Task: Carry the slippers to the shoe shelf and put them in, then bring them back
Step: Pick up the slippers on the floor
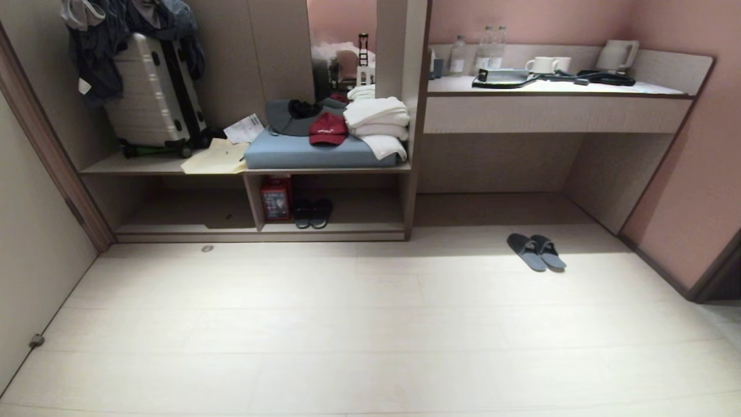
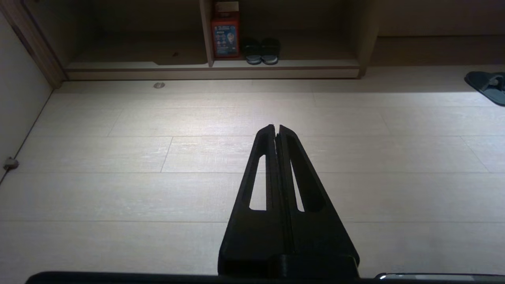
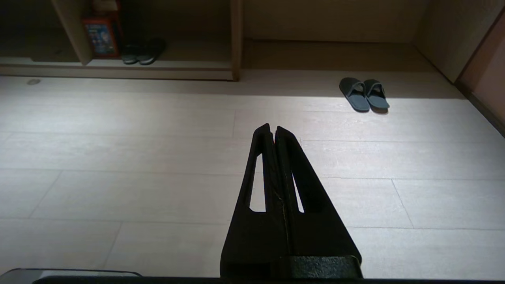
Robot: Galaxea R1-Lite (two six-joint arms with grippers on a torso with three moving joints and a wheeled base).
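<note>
The grey-blue slippers (image 1: 536, 251) lie side by side on the pale floor, right of centre, in front of the desk recess; the right wrist view shows the slippers (image 3: 364, 94) too, and one slipper (image 2: 487, 85) appears at the edge of the left wrist view. The shoe shelf (image 1: 260, 230) is the low wood-grain cubby at the back left, with a vertical divider. Neither arm appears in the head view. My left gripper (image 2: 276, 127) and right gripper (image 3: 273, 127) are both shut and empty, held over bare floor well short of the slippers.
A black pair of slippers (image 1: 312, 213) and a red box (image 1: 275, 198) sit in the shelf's right cubby. Above are a blue cushion (image 1: 312, 152), towels, a red cap and a suitcase (image 1: 153, 92). The desk counter (image 1: 556, 110) stands at the right, a wall at the left.
</note>
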